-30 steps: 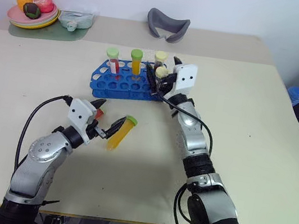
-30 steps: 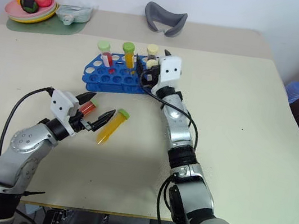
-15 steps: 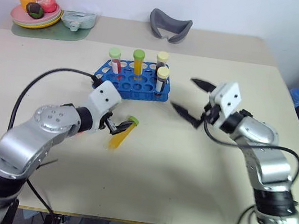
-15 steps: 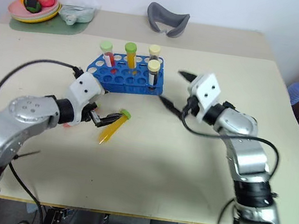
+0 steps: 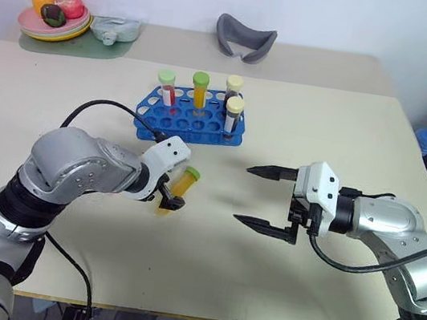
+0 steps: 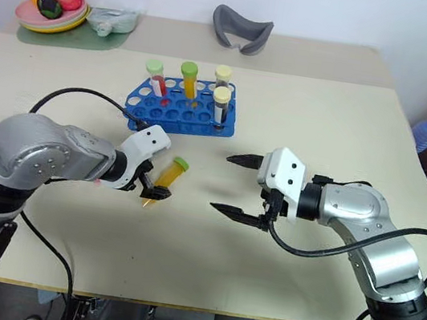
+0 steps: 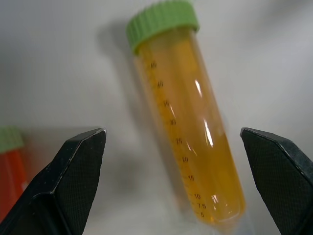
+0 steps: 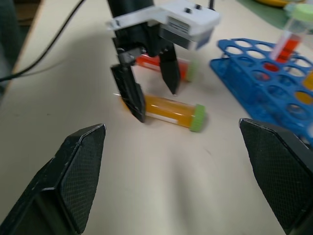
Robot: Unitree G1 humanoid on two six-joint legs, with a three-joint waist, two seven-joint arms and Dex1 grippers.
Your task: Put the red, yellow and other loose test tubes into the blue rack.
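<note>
Yellow test tube (image 5: 179,189), capped in green, lies flat on the bench (image 5: 348,133), on the near side of the blue rack (image 5: 192,118), which already holds four upright tubes. In the left eye view the left gripper (image 5: 169,194) hangs directly over this tube, pointing steeply down, with its black fingers set on either side of the tube's lower body; the cap end points up and away toward the rack, so the long axis runs from the gripper toward the rack at a slant. In the right eye view the right gripper (image 6: 235,185) stands well apart on the open bench, its fingers spread wide and aimed across toward the tube, holding nothing; the left arm is plainly the nearer one. The left wrist view shows the tube between the two spread fingers, neither touching it, its axis running roughly along the fingers' own direction and not square across the gap, cap at the far end; a red test tube (image 7: 10,171) lies just beside one finger, outside the gap. The right wrist view confirms this from the opposite side: the left gripper straddles the yellow tube near its closed end, the red tube lies behind it, and the rack is beyond the cap. Judgement: closing here should catch the lower body of the tube.
</note>
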